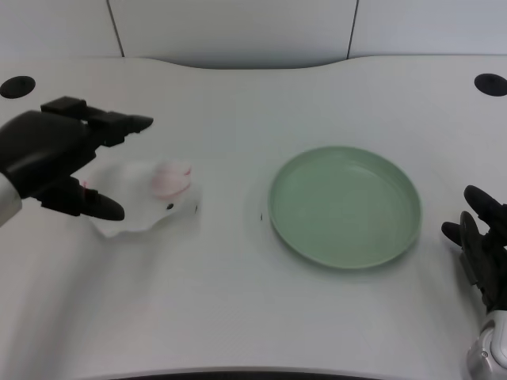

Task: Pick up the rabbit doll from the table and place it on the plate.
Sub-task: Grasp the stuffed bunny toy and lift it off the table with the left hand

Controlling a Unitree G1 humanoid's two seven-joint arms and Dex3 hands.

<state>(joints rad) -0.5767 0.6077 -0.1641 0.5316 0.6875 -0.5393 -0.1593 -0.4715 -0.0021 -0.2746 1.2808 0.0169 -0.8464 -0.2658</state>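
Left hand (pixel 59 158): black, fingers spread wide, holding nothing, over the rear left part of the rabbit doll (pixel 154 202). Rabbit doll: white with pink ears, lying on the tabletop (pixel 238 317), left of the plate (pixel 344 207). Plate: green, round, well apart from the doll

left hand (pixel 59 154): motion-blurred; forearm cut off by left edge
rabbit doll (pixel 150 202): tail end hidden behind left hand; outline smeared, only pink ear and dark eye read clearly
hand-to-doll contact: cannot tell, blur hides whether the fingers touch it
right hand (pixel 483 245): cut off by right and bottom edges
table (pixel 238 317): near edge cropped at bottom
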